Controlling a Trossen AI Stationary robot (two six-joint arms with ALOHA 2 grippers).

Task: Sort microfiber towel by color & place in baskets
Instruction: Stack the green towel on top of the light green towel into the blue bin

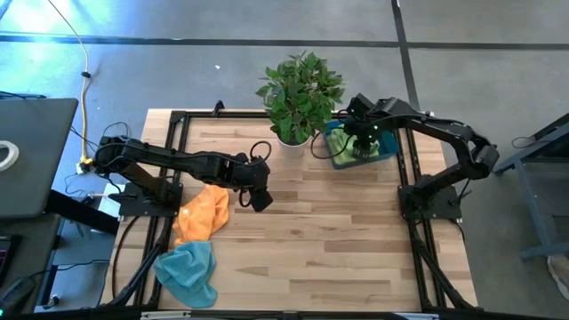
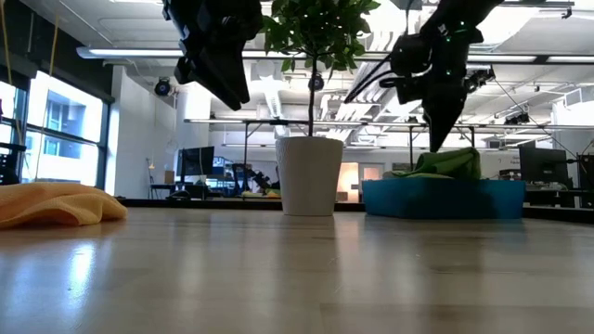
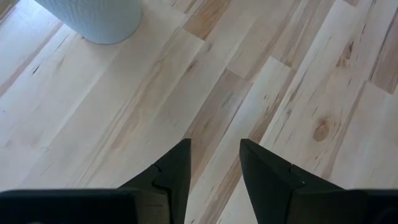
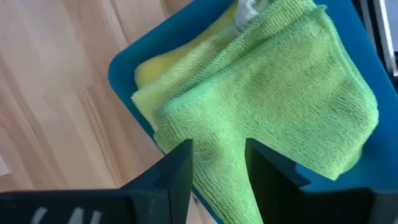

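While the table carried two loose towels at its left near corner — an orange towel and a blue towel below it — the teal basket sat far right beside the plant pot, a green towel heaped in it over a yellow one. The right gripper hovered just above the green towel, fingers apart, holding nothing. The left gripper, nearer the orange towel lying just beside it, hung open and empty over bare wood.
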